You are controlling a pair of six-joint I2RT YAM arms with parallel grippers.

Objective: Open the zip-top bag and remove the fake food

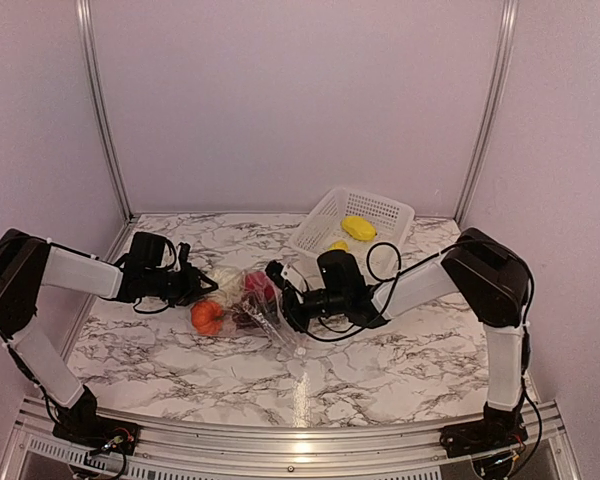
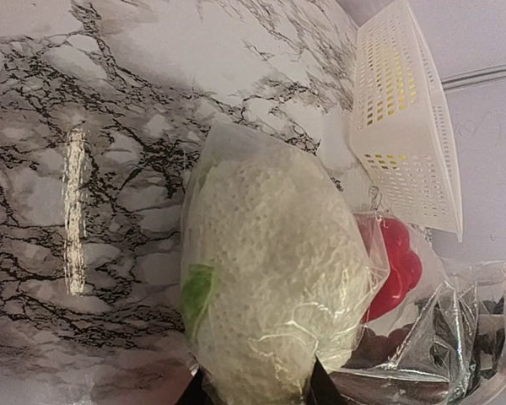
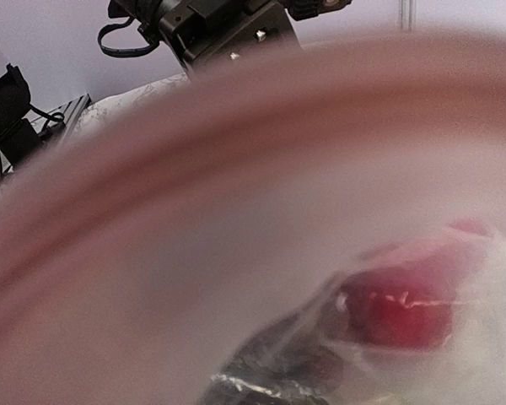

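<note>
Fingertips of the left gripper are clenched on one end of the zip-top bag. They pinch the clear plastic with the white lumpy piece bulging just past them, a green patch on its side. Opposite, the right gripper meets the bag's other end. Its wrist camera is smothered by blurred film and a pinkish band, so whether those fingers are clamped on the plastic I cannot tell. Nearest the arm bases, on the marble table, an orange round piece lies just beside the left gripper. A dark grape bunch sits in the crinkled bag next to it. Slightly farther, the red lobed piece rests inside the plastic against the white piece, between the two grippers. The bag itself lies mid-table, spanning the gap between both arms. Farther back on the right, apart from the bag, a white perforated basket holds two yellow fruits.
</note>
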